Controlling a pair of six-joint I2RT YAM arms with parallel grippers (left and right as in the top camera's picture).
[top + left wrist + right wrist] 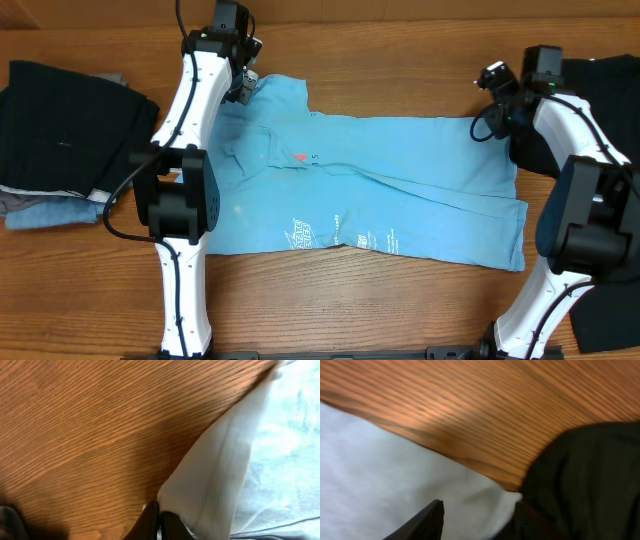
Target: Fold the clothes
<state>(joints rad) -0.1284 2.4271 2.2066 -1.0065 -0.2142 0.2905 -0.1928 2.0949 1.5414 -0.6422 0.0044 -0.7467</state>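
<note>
My left gripper is closed at the far left corner of the sky-blue T-shirt. In the left wrist view my two dark fingers press tight together with the pale hem running right down into their tips, so I take it that I am pinching that corner of the cloth. From there a fold of fabric rises away toward the upper right, with bare wood grain of the table to its left.

My right gripper stands open at the far right corner of the same shirt. Its jaws are well apart and straddle the light fabric, which lies between them without being clamped. The right-hand finger is hard to make out against the plain black shirt that lies just beside that corner.

The T-shirt lies spread across the middle of the table between my two arms, its long side running left to right, fairly flat with some creases. The small red mark sits left of centre, and the white lettering lies near the edge closest to my bases.

A stack of folded dark, grey and dull-blue garments rests at the far left of the table, apart from the T-shirt
</note>
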